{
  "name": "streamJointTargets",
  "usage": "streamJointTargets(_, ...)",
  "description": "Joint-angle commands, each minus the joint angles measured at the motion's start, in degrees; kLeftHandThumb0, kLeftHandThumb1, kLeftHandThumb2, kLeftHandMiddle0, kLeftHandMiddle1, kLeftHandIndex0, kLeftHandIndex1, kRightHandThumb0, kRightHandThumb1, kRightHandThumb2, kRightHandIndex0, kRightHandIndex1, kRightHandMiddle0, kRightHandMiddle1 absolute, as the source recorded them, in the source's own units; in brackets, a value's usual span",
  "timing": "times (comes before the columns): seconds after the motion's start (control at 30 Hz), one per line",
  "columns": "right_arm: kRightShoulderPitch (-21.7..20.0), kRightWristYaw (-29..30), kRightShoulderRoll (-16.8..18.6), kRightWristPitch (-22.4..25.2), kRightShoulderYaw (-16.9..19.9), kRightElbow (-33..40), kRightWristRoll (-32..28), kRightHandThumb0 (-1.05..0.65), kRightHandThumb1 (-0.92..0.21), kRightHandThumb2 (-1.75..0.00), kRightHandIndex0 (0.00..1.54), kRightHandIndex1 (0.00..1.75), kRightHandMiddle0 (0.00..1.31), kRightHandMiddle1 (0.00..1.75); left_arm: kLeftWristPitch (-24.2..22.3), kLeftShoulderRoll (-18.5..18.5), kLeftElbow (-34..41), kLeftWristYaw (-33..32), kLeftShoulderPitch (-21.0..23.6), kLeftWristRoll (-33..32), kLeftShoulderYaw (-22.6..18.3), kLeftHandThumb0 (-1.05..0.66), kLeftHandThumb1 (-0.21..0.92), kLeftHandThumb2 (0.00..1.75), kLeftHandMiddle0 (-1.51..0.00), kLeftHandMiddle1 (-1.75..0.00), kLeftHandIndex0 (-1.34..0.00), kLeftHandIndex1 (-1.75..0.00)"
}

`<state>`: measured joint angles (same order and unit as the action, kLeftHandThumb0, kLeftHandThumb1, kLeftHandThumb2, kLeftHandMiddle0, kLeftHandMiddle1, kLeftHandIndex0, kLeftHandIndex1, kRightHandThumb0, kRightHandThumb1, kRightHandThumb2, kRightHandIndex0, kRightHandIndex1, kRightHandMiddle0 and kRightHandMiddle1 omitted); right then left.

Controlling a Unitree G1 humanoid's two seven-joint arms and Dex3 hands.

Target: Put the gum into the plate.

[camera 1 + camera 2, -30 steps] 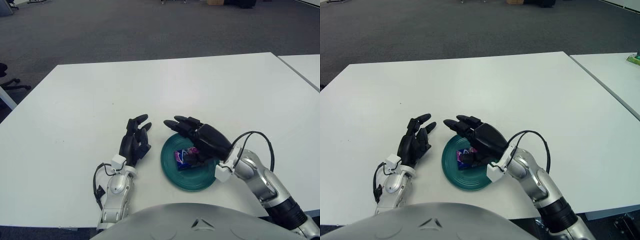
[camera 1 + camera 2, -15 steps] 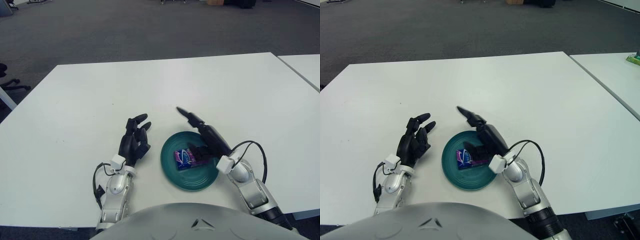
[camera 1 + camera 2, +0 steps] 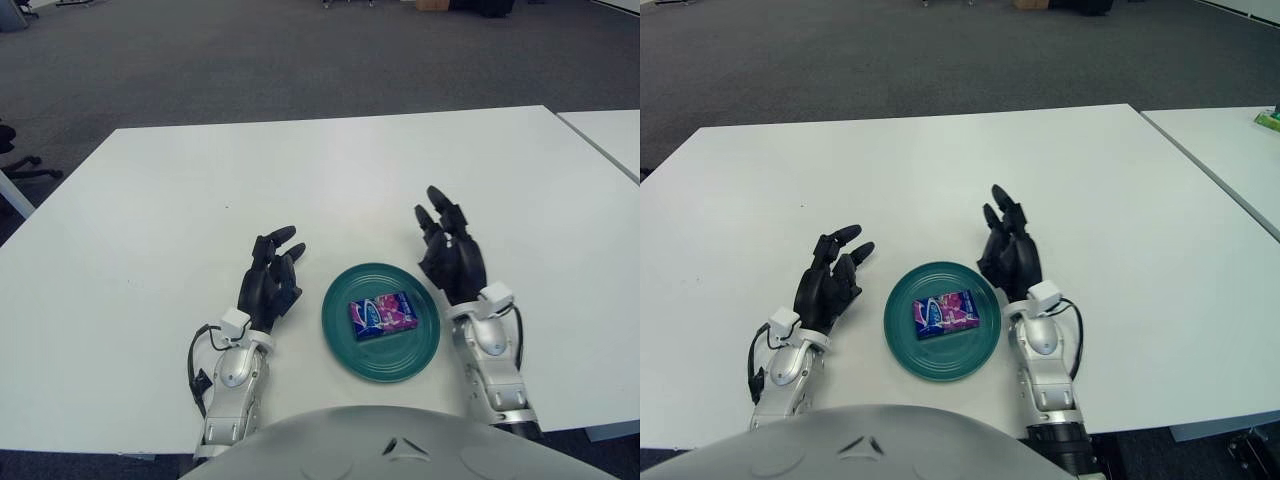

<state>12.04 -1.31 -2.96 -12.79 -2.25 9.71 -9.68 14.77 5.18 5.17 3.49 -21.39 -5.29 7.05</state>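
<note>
A purple and pink gum pack lies flat in the middle of the round teal plate near the table's front edge. My right hand shows just right of the plate, fingers pointing away from me, relaxed and holding nothing. Left of the plate is my left hand, fingers loosely spread and empty. Neither hand touches the gum.
The white table stretches far beyond the plate. A second white table stands to the right across a narrow gap, with a small green object on its far edge. Grey carpet lies behind.
My right hand has let go of the gum, drawn back off the plate and swung to the plate's right side. The gum stays in the plate. The left hand has not moved.
</note>
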Motion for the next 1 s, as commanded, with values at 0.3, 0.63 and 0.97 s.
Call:
streamJointTargets(0.3, 1.3, -2.5, -1.5, 2.3, 6.0, -1.5, -1.5, -0.91, -0.92, -0.95, 0.31, 0.05, 0.00, 0.59, 0.3, -0.5, -1.4, 0.3, 0.6, 0.3, -0.5, -0.83, 0.92, 0.83, -0.33, -0.75, -0.04, -1.08)
streamJointTargets(0.63, 4.3, -2.7, -1.0, 1.4, 5.7, -6.7, 2.1, -0.85, -0.92, -0.96, 0.30, 0.03, 0.00, 0.57, -0.2, -1.2, -1.4, 0.5, 0.8, 0.3, -0.7, -0.84, 0.92, 0.84, -0.34, -0.75, -0.05, -1.08)
streamJointTargets(0.97, 6.2, -2.8, -0.5, 2.8, 5.4, -8.3, 3.2, -0.78, -0.92, -0.97, 0.31, 0.03, 0.00, 0.52, -1.3, -1.7, -1.4, 0.7, 1.1, -0.1, -0.9, -0.85, 0.92, 0.85, -0.35, -0.77, -0.07, -1.09)
